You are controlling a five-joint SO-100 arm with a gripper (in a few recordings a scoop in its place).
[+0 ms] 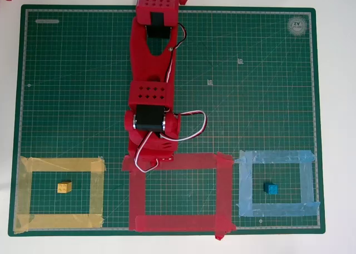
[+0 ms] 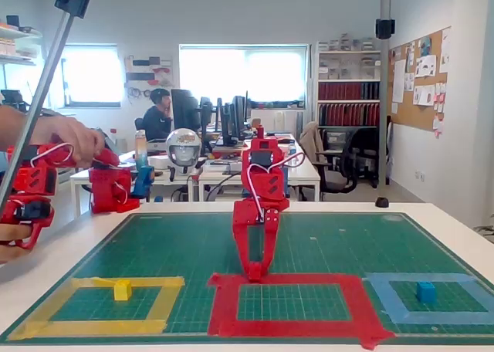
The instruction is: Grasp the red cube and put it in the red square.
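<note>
In the fixed view my red gripper points straight down at the far strip of the red square, near its left corner. Its fingers close in at the tips on a small red block, the red cube, which rests at mat level on or against the tape. Red against red makes the edges hard to read. In the overhead view my arm's wrist hangs over the upper left corner of the red square and hides the cube and the fingertips.
A yellow cube lies inside a yellow tape frame at the left. A blue cube lies inside a light-blue tape frame at the right. The green mat is bare behind the frames.
</note>
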